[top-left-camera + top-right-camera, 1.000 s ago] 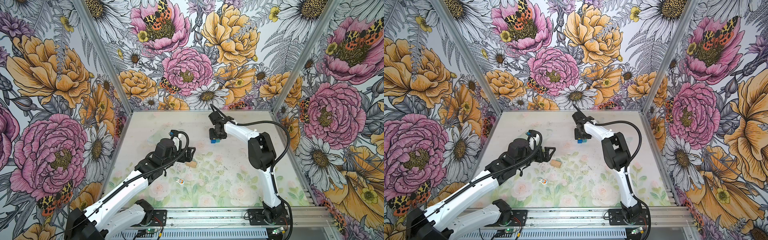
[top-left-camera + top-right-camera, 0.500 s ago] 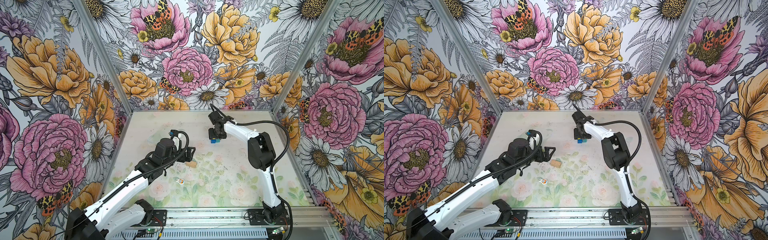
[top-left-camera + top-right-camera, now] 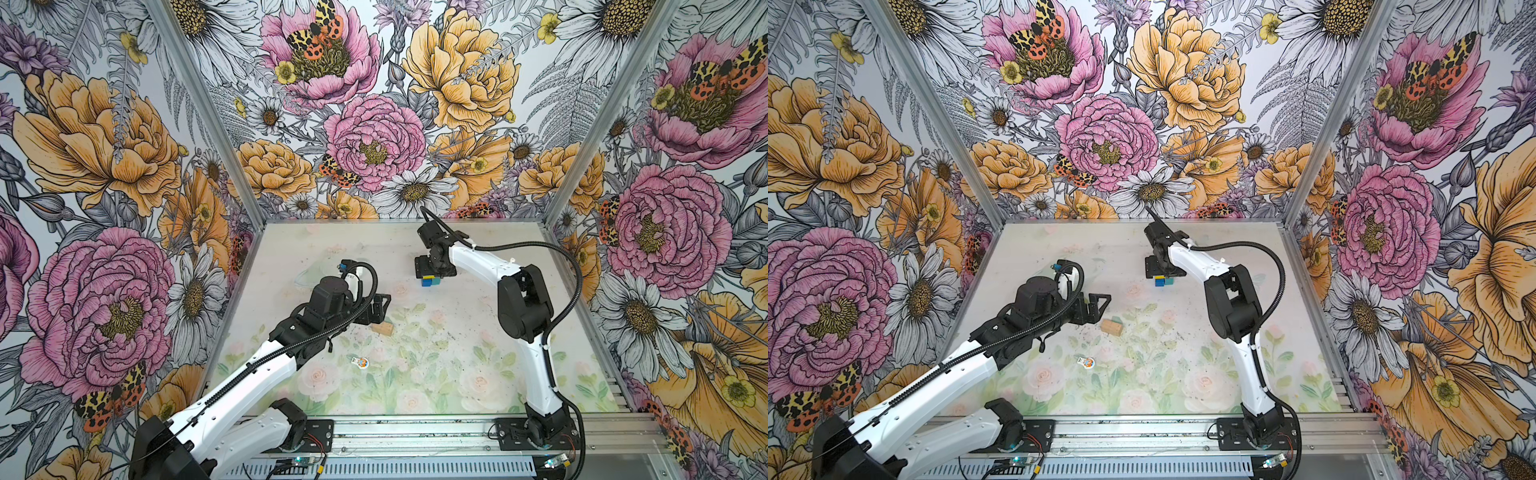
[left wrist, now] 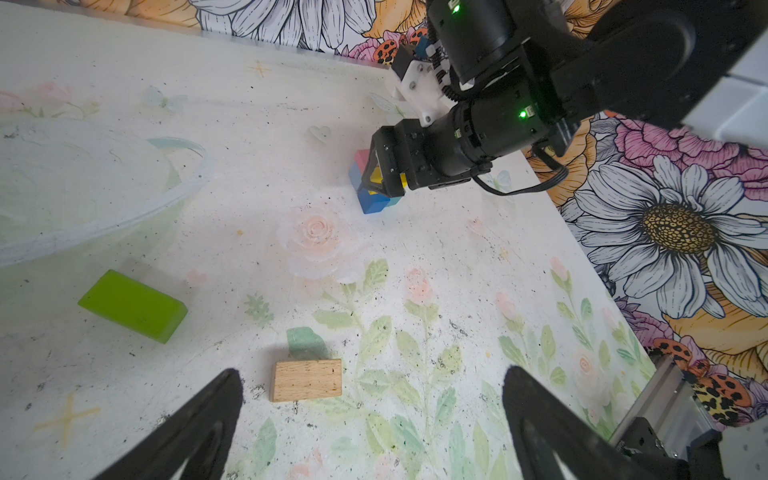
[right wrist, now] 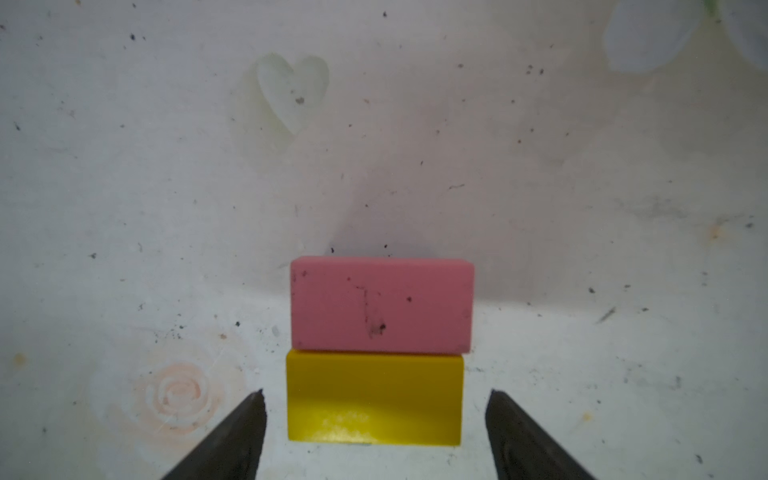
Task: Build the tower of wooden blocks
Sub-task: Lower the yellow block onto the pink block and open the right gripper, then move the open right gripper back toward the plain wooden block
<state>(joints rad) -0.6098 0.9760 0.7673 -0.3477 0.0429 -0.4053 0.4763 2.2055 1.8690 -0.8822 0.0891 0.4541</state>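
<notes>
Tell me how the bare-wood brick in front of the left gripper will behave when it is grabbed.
The bare-wood brick looks solid with flat faces and squared edges, so it is probably rigid and should not roll. It lies on a broad face on the table, so a nudge would more likely slide it than tip it. Its unpainted grain may give the open left gripper decent friction.

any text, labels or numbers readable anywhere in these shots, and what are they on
No text can be read in any view.
Small round sticker on the table: a coloured print, too small and blurred to read.
The wood blocks, among them the pink brick, yellow brick, green brick and bare-wood brick: no lettering, only scuffs.
</notes>
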